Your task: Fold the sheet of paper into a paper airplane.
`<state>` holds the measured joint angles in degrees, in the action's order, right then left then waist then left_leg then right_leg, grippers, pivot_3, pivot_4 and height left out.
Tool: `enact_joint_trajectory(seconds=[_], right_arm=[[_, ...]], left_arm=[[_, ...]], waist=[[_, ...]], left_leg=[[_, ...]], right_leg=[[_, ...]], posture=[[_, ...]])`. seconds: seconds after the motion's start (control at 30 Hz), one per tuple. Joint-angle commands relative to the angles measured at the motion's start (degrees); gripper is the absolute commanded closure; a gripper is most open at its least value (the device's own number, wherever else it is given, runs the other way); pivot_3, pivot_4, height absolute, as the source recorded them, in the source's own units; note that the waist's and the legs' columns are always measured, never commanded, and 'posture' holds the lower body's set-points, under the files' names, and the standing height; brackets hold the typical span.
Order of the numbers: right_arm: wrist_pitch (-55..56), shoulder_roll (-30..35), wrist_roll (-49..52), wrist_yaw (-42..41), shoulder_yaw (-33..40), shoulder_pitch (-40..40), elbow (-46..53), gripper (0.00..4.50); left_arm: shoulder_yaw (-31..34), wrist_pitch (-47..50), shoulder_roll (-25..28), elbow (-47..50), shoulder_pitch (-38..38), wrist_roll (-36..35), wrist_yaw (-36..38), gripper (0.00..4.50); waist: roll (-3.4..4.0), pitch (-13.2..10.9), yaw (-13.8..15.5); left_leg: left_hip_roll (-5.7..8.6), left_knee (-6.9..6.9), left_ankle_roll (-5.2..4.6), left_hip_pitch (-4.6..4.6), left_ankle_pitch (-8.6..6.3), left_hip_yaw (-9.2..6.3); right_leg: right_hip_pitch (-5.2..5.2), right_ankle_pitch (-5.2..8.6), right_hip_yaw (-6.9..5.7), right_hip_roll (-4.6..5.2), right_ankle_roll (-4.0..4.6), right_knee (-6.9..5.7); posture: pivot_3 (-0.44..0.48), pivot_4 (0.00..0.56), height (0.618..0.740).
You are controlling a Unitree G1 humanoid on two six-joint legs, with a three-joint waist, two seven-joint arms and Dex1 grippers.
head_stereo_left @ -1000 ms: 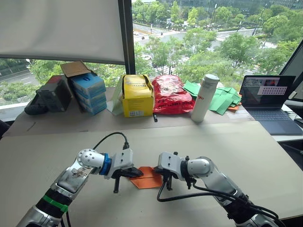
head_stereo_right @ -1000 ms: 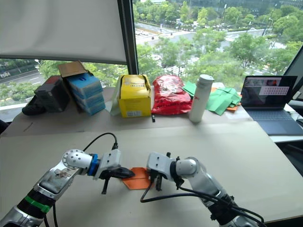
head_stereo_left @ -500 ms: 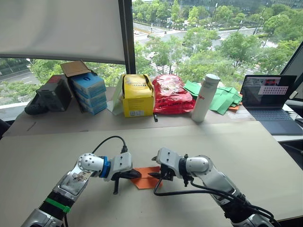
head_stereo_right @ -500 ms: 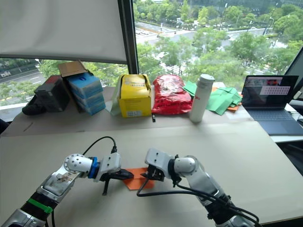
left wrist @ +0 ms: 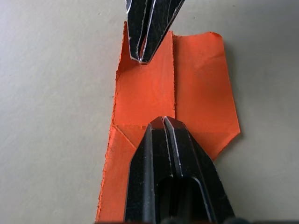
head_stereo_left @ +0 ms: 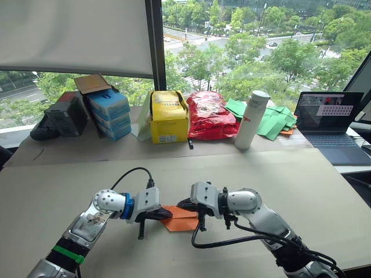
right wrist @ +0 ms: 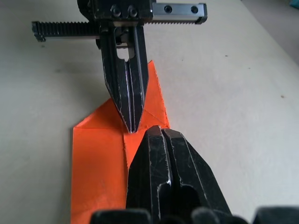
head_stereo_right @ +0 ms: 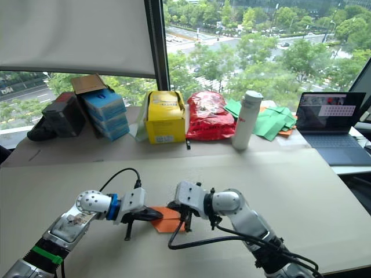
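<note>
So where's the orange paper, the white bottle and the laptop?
sheet of paper (left wrist: 201,79), left wrist view, on its flat side panel.
white bottle (head_stereo_left: 250,121), left eye view, mid-body.
laptop (head_stereo_left: 326,111), left eye view, on its screen.

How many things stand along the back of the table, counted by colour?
Black: 1, case
Blue: 1, box stack
Yellow: 1, box
Red: 1, bag
White: 1, bottle
Green: 1, paper pile
Grey: 1, laptop
Total: 7
</note>
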<state>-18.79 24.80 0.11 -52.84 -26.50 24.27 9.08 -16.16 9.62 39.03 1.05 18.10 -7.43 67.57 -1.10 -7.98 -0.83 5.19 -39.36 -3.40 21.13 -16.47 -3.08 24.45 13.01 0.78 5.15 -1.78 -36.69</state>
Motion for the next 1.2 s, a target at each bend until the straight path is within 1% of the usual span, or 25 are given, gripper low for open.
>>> enact_joint_trajectory(seconds=[0.03, 0.27, 0.43, 0.63, 0.93, 1.2], right_arm=[[2.29, -0.08, 0.75, -1.17, 0.2, 0.17, -0.06, 4.44], [2.43, 0.79, -0.74, -2.91, -1.54, -0.5, -1.14, 4.44], [1.83, 1.57, -4.2, -1.79, -3.26, -0.02, -4.59, 4.44], [-1.65, 3.27, -5.95, -3.27, -4.65, -0.24, -6.01, 4.44], [-5.41, 6.55, -5.6, -4.48, -4.45, -1.25, -3.34, 4.44], [-9.13, 12.38, -4.71, -5.84, -2.27, -4.31, 1.18, 4.44]], left_arm=[[0.04, 1.01, 0.38, 0.43, -0.88, 0.44, -0.41, 4.5], [0.17, 1.63, 0.36, 1.34, -1.26, 0.29, -1.04, 4.5], [0.14, 1.82, 0.33, 1.71, -1.33, 0.27, -1.2, 4.5], [-0.06, 1.85, 0.35, 1.91, -1.48, 0.35, -1.15, 4.5], [-0.34, 1.61, 0.53, 2.24, -1.66, 0.73, -1.05, 4.5], [-0.58, 1.26, 0.59, 2.16, -1.67, 0.99, -0.86, 4.5]], waist=[[0.0, 0.0, 0.01], [0.0, 0.0, 0.03], [0.0, 0.0, 0.02], [0.01, 0.0, 0.09], [0.02, 0.01, 0.83], [0.04, 0.03, 1.75]], left_leg=[[0.0, 0.0, 0.0, 0.0, 0.0, 0.0], [0.0, 0.01, -0.01, 0.0, -0.01, 0.0], [0.0, 0.01, -0.01, -0.01, -0.01, 0.0], [0.0, 0.01, 0.01, -0.06, 0.0, 0.0], [0.01, 0.01, -0.07, -0.18, -0.04, -0.01], [0.03, 0.01, -0.17, -0.23, -0.1, -0.05]], right_leg=[[0.0, 0.0, 0.0, 0.0, 0.0, 0.0], [0.0, 0.0, 0.0, 0.0, 0.0, 0.01], [-0.02, 0.0, 0.0, 0.0, 0.0, 0.01], [-0.08, 0.0, -0.01, 0.0, 0.0, 0.01], [-0.12, 0.0, -0.05, 0.04, -0.01, 0.2], [-0.27, -0.05, -0.11, 0.1, -0.1, 0.56]], posture=[[0.0, 0.15, 0.74], [0.0, 0.15, 0.74], [0.0, 0.15, 0.74], [0.0, 0.15, 0.74], [0.0, 0.15, 0.74], [0.0, 0.15, 0.74]])
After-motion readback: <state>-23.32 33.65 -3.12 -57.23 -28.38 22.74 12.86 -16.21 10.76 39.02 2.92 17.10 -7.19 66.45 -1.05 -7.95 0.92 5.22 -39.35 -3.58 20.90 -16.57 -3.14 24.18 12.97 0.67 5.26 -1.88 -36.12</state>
